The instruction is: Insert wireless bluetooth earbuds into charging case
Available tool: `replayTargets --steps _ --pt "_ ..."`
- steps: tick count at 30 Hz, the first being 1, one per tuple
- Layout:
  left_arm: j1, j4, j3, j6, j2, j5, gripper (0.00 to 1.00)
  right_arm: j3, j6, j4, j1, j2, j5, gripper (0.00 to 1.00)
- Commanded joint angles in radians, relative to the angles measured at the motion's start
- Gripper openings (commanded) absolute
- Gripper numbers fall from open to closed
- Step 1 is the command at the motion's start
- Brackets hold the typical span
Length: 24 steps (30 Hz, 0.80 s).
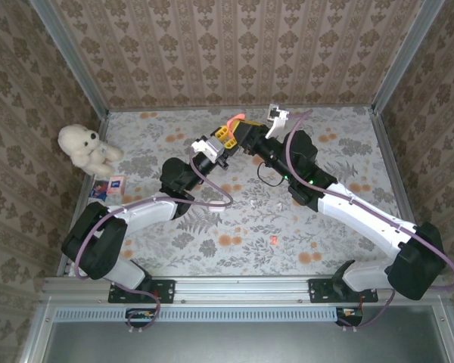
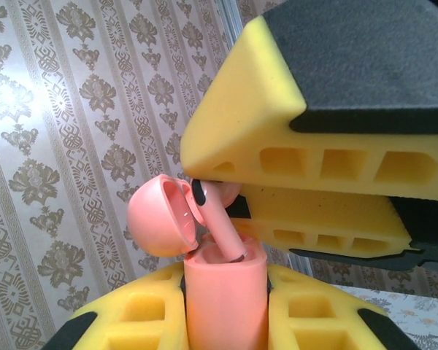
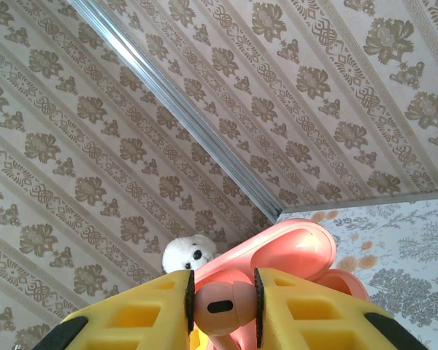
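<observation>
Yellow foam fingers (image 2: 142,315) of my left gripper (image 2: 226,321) clamp a salmon-pink rounded plastic charging case (image 2: 226,292) upright, its hinged lid (image 2: 157,219) flipped open. My right gripper (image 3: 220,310) pinches a matching salmon-pink earbud (image 3: 217,306) by its head, the stem sitting in the case's opening. Both grippers meet above the far middle of the floral-patterned counter (image 1: 174,249). Two tiny white earbuds (image 1: 255,204) and one orange-red earbud (image 1: 274,240) lie loose on the counter, nearer me. At far left sits a white plush teddy bear (image 1: 87,147).
</observation>
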State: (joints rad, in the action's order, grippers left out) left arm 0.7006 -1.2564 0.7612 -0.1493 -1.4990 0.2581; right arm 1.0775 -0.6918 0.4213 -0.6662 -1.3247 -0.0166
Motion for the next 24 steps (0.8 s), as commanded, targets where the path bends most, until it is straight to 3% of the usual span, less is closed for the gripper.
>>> replayTargets --steps 1,24 --pt "0.008 -0.037 0.03 0.022 0.024 0.01 0.0 -0.016 -0.017 0.002 0.005 -0.025 0.029 0.28" --pt "0.008 -0.035 0.037 0.017 0.016 0.0 0.0 -0.026 -0.006 -0.015 -0.006 -0.027 0.102 0.26"
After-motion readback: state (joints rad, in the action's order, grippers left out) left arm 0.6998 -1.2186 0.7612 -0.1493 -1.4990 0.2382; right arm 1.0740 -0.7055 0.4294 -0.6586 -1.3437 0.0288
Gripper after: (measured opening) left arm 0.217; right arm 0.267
